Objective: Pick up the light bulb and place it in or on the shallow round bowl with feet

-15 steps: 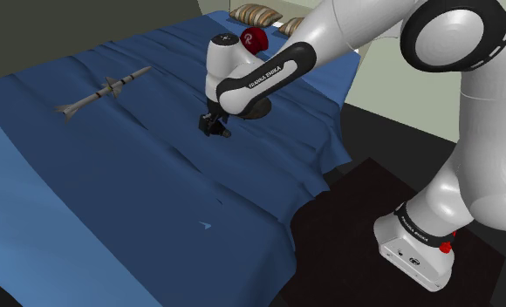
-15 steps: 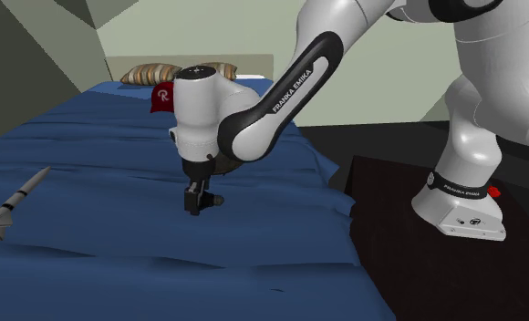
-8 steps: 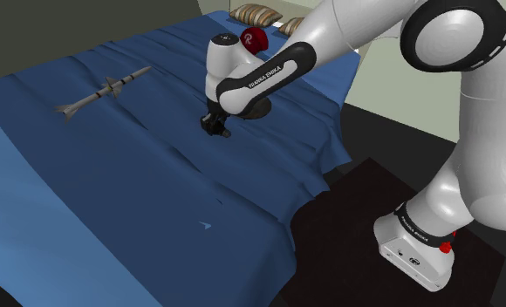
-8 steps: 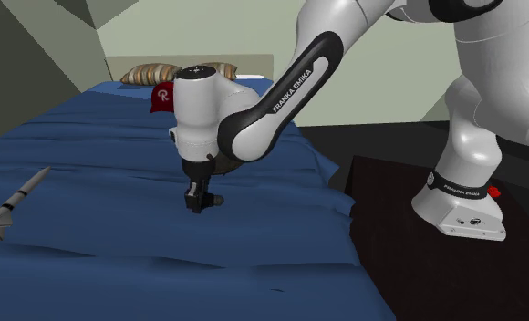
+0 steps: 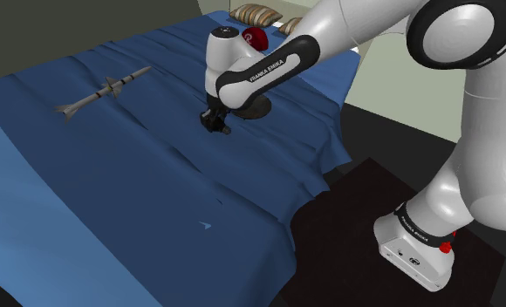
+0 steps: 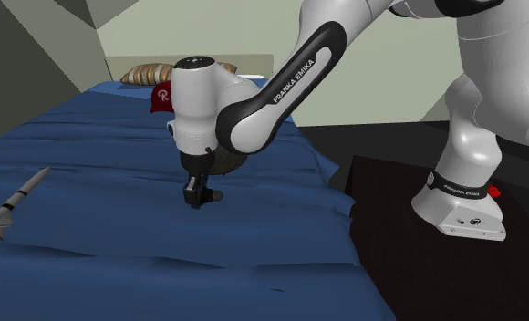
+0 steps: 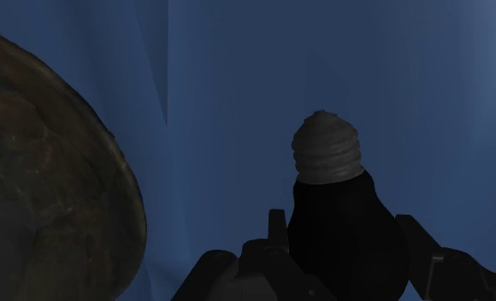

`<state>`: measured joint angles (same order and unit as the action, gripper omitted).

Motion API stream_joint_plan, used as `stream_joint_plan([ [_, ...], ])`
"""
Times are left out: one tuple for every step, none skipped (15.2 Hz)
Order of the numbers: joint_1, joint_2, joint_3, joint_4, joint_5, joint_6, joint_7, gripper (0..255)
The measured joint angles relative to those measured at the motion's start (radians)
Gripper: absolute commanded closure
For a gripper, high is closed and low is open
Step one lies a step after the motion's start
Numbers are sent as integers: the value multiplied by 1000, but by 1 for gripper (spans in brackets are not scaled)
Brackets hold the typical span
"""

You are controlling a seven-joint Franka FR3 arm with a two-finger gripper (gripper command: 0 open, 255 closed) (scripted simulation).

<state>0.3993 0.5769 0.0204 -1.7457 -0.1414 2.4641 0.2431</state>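
One gripper tight around a dark light bulb; "FRANKA EMIKA" along the white arm.

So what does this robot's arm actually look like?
The arm is glossy white, built of rounded segments with dark joints. A dark band carries white FRANKA EMIKA lettering; the foot has a black lettered ring and a red button. The gripper is small, blocky and all black. No loose cables show.
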Motion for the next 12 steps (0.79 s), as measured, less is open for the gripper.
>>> stream_joint_plan([
  [0, -8, 1, 0, 1, -8, -1, 255],
  [-1, -17, 1, -2, 2, -14, -3, 255],
  [-2, -26, 2, -4, 3, -23, -4, 255],
  [-3, -33, 3, 3, 5, -35, -8, 255],
  [-1, -39, 4, 8, 5, -47, -6, 255],
  [-2, -47, 5, 11, 7, -58, -7, 255],
  [-2, -54, 5, 13, 7, -67, -8, 255],
  [-1, -64, 6, 11, 8, -75, -9, 255],
  [-2, -71, 7, 14, 10, -85, -11, 255],
  [-4, -77, 7, 16, 11, -93, -15, 255],
  [-5, -83, 7, 21, 12, -103, -16, 255],
  [-5, -93, 8, 23, 14, -115, -18, 255],
])
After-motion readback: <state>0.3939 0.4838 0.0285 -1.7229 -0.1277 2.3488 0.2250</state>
